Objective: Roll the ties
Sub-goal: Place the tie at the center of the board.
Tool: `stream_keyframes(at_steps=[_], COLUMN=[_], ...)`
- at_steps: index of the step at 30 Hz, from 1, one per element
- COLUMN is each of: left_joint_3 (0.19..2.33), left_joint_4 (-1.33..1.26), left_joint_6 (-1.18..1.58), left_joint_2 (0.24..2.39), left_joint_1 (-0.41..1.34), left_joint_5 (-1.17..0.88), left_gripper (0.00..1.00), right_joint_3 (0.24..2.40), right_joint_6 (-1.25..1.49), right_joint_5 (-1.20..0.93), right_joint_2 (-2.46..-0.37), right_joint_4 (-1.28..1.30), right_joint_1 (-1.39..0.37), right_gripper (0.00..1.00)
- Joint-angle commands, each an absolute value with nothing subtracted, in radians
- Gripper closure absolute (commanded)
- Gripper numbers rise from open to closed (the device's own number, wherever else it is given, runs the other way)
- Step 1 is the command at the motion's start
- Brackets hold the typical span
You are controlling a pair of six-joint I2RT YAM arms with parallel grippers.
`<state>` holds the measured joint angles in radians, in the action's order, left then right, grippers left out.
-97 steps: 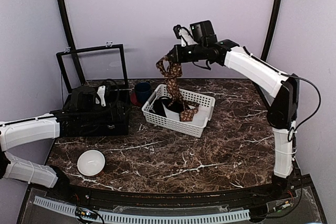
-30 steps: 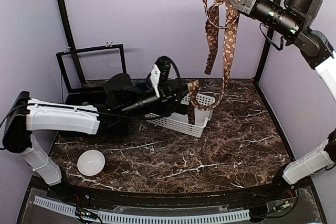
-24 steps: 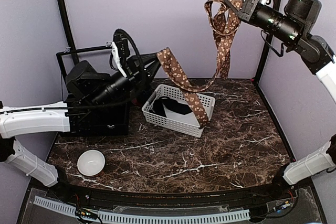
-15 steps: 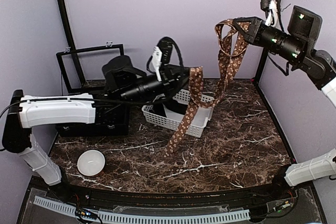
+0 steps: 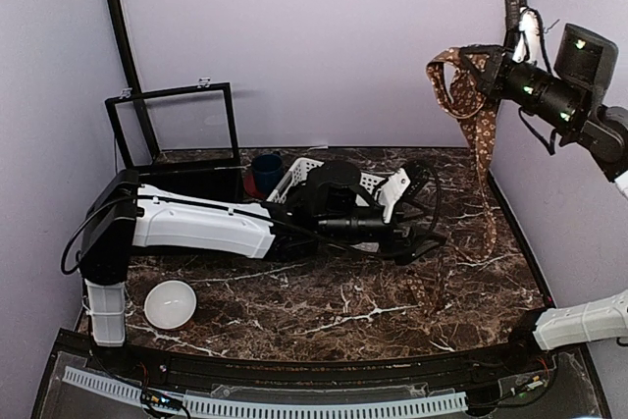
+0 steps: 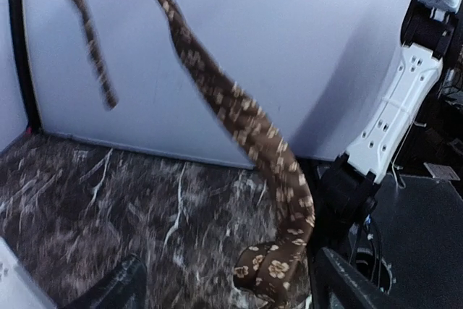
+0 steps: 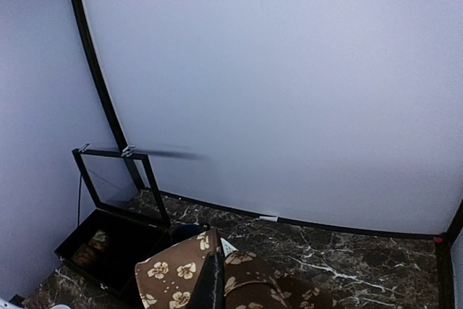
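One brown tie [image 5: 483, 144] with a tan flower pattern hangs from my right gripper [image 5: 469, 71], which is shut on its upper part high at the right. The tie hangs over the marble table, and its low end [image 6: 278, 269] is still in the air. My left arm reaches low across the table to the right. The left gripper [image 6: 228, 291] is open, its fingers [image 6: 121, 286] wide apart, with the tie's low end between them, close to the right finger. In the right wrist view the tie [image 7: 170, 273] drapes over both sides of my shut gripper [image 7: 217, 273].
A white basket [image 5: 297, 170] stands at the back centre, mostly behind my left arm. A blue cup [image 5: 265, 168] and a black box [image 5: 186, 169] with a raised lid frame are at the back left. A white bowl [image 5: 170, 303] sits front left. The left arm's base [image 6: 394, 121] stands close by.
My left gripper has let go of the tie's end and opened, and that arm has swung low to the right. The right gripper has carried the tie farther right and higher.
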<state>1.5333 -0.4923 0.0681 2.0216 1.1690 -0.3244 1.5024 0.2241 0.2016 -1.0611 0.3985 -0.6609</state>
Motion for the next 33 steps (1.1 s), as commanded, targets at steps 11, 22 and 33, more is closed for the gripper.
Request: stream_keyframes(at_steps=[11, 22, 33], left_joint_3=[0.682, 0.575, 0.633], left_joint_4=[-0.507, -0.509, -0.382], left_joint_6=[0.189, 0.280, 0.173], left_joint_2=[1.252, 1.064, 1.057], left_joint_1=[0.953, 0.889, 0.879], left_joint_5=[-0.089, 0.024, 0.000], left_gripper=[0.02, 0.08, 0.12], right_joint_3=[1.178, 1.547, 1.030], right_joint_6=[0.264, 0.335, 0.396], right_joint_5=[-0.410, -0.541, -0.481], right_joint_2=[-1.302, -1.643, -1.340], right_joint_4=[0.301, 0.149, 0.103], right_joint_1=[-0.821, -0.954, -0.845], right_gripper=[1.00, 1.00, 0.96])
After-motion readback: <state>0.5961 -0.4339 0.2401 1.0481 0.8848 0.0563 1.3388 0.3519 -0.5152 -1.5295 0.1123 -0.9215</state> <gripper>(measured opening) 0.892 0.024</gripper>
